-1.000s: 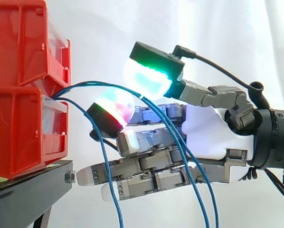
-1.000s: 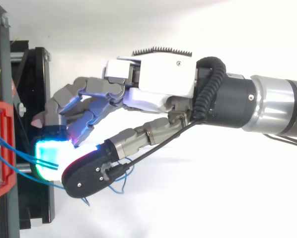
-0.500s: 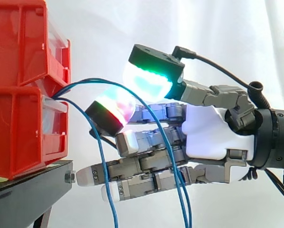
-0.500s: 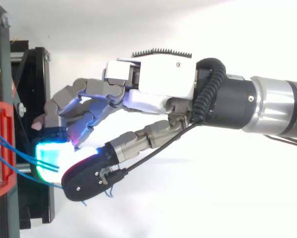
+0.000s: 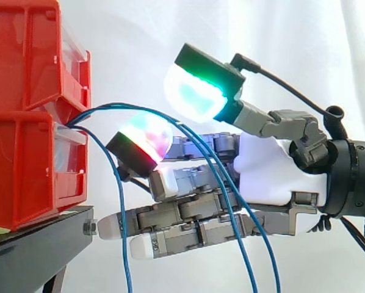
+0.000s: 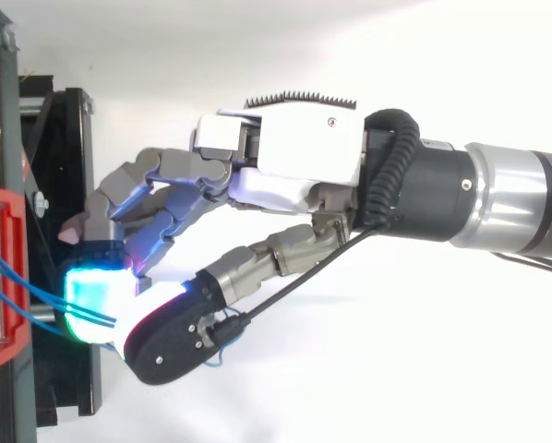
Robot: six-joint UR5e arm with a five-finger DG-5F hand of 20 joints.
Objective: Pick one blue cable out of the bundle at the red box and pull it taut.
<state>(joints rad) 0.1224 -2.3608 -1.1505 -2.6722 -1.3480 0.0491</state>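
White curtain (image 5: 304, 43) behind — hand (image 5: 268, 171) spread apart, blue cables (image 5: 122, 213) from red bins (image 5: 24, 165) running through its gap.

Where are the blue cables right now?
In the side view, the blue cables come out of the red box on the left, arch toward the robot hand and hang down across its fingers.

A black stand (image 5: 39, 241) sits low at the left of the scene. Two red bins are stacked on it: the lower bin (image 5: 24, 174) rests directly on its top, and the upper bin (image 5: 24, 55) sits on the lower one.
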